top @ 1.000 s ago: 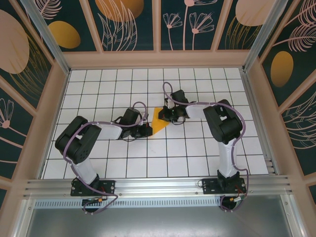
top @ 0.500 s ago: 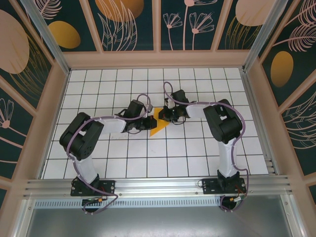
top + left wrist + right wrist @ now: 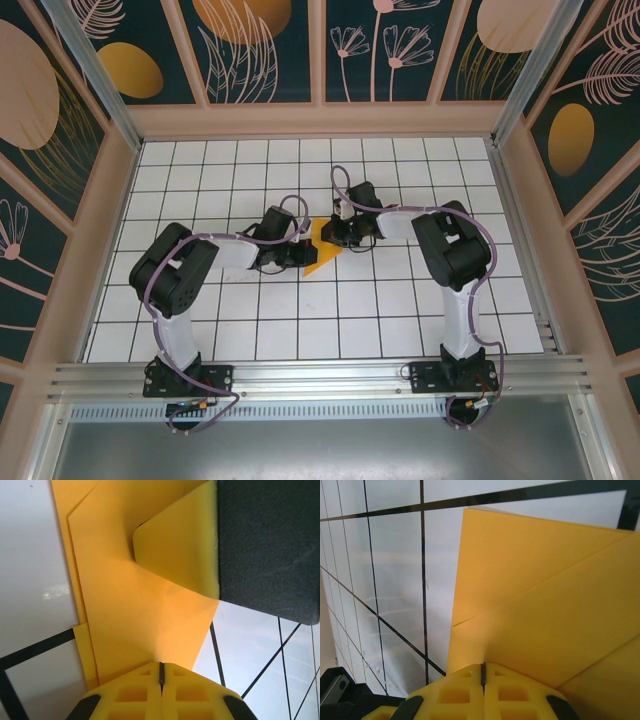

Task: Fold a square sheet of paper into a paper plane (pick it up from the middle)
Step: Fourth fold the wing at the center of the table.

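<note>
Paper [image 3: 318,258] lies folded at mid-counter; the left hand [image 3: 300,252], closed and empty, has shifted along its left edge to press opposite the closed right hand [image 3: 332,237], suggesting the crease is being set.

You are looking at a white table [image 3: 400,300] ruled into squares by thin black lines and fenced by a pale pinkish wooden frame [image 3: 320,120]. Behind it and on both sides stand dark teal wall panels [image 3: 270,75] painted with orange ovals [image 3: 130,68] and pink outlined flowers [image 3: 350,42] and leaves. A ribbed aluminium rail [image 3: 320,375] runs along the table's near edge, just beside a plain grey metal sheet [image 3: 320,450].
</note>
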Robot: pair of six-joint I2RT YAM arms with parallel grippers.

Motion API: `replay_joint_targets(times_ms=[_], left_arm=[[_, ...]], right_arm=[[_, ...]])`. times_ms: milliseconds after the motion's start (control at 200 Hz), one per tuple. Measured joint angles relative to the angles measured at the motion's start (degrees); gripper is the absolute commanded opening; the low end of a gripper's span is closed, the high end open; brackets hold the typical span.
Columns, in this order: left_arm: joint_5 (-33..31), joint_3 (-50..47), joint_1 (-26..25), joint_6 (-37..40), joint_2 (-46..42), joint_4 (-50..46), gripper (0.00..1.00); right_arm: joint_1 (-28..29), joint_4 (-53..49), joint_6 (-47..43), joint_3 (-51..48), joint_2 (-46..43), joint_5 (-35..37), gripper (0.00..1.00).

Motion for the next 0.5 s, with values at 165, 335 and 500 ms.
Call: replay_joint_targets(times_ms=[165,335,500], left_arm=[[-0.02,-4.68,0.07,0.66,-2.38,3.96,0.02],[-0.07,-9.20,0.15,0.61,-5.29,6.03,0.00],[-0.31,-11.61,0.09,0.44,-6.80,7.37,0.00]], right_arm=[[0.00,-1.05,0.07,0.72,0.39,-0.07,0.00],[0.00,-1.53,0.20,1.03,0.55,-0.07,0.00],[0.00,-1.90,0.20,1.25,0.61,-0.07,0.00]])
